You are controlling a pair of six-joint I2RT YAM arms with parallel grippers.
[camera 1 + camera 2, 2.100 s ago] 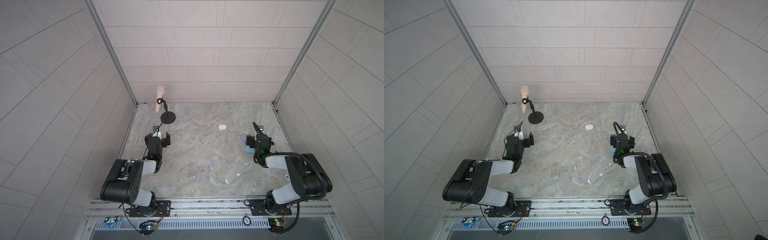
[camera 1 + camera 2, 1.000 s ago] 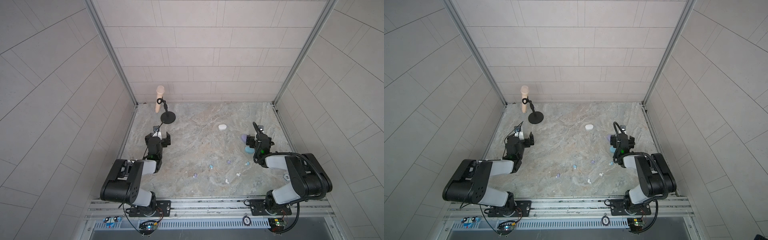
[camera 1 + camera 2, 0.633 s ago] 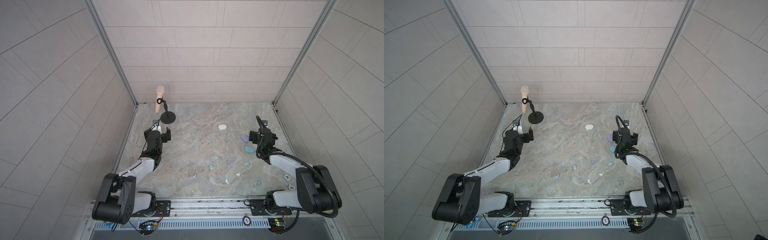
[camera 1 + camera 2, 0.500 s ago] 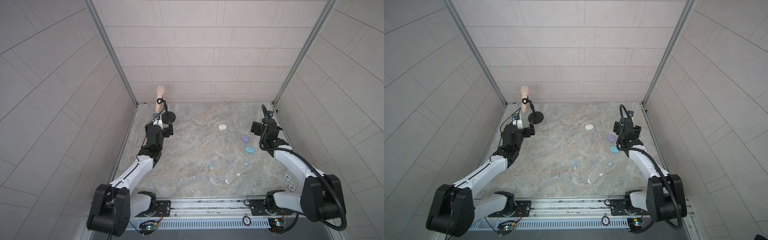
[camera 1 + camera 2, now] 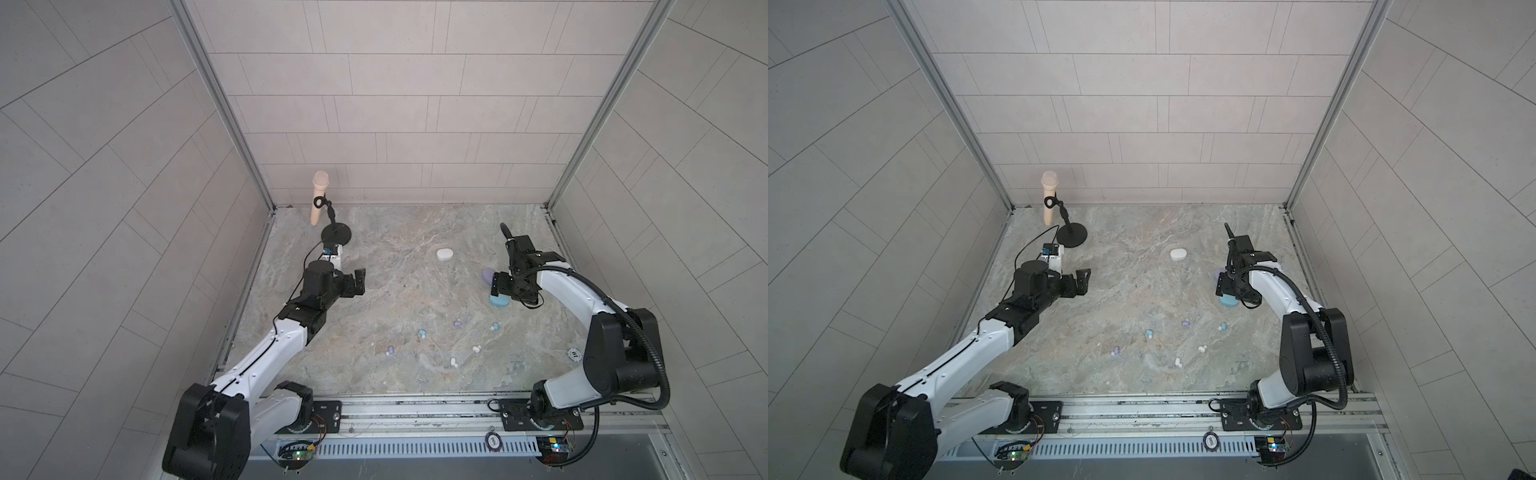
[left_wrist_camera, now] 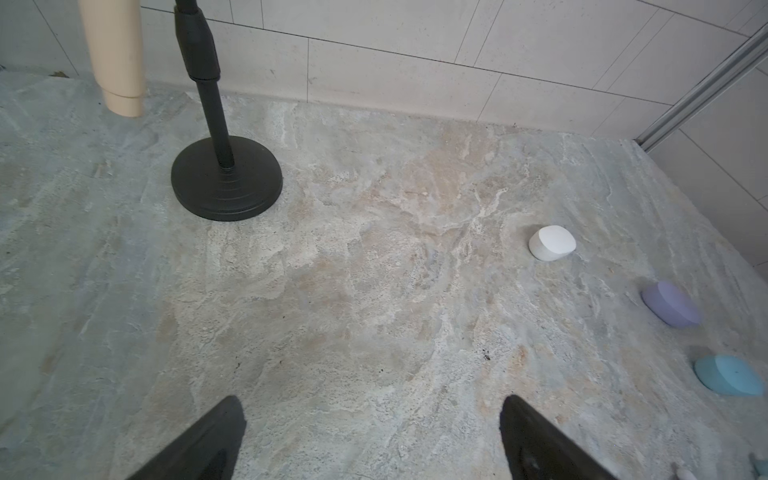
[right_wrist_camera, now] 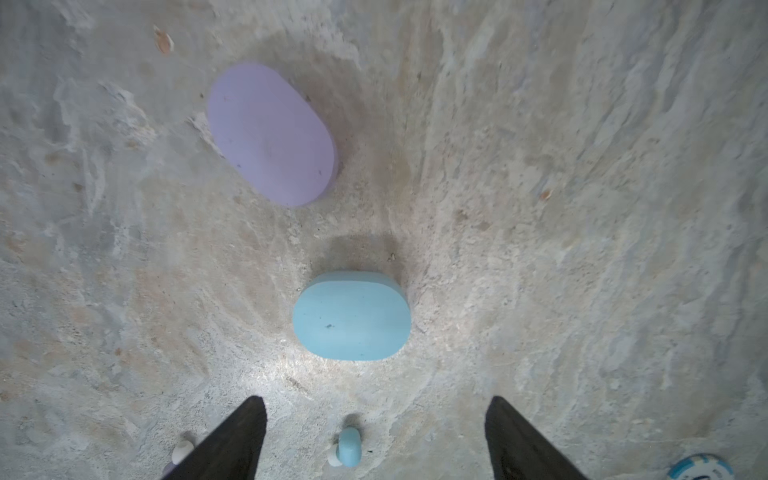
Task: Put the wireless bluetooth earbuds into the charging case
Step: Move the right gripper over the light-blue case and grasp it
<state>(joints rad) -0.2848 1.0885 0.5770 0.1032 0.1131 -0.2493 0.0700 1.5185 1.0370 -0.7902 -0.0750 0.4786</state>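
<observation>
Nearest you, toward the front edge of the surface [image 5: 395,291], the wireless bluetooth earbuds [image 5: 422,333] lie scattered and apart, none in a case; they are tiny glossy beans in blue, lilac and white with pale tips, so expect them to roll and slip in a pinch; a round poker chip [image 5: 574,354] sits by the front right corner. Farther in, near the right edge, your right claw [image 7: 375,399] hangs over the blue charging case [image 7: 351,316], fingers spread and pinching nothing, probably lined up to take or open that case; one blue bud [image 7: 347,453] lies on the stone below the fingers, untouched. The case is a smooth matte pebble, lid shut; the lilac charging case [image 7: 270,133] lies just beyond it, apart. Your left claw [image 6: 372,399] is spread too and empty, toward the left edge, likely waiting to steady a case. Beyond that rests the white charging case [image 5: 444,254]; at the far left corner a black microphone stand [image 5: 337,235] holds a beige microphone [image 5: 319,195].
</observation>
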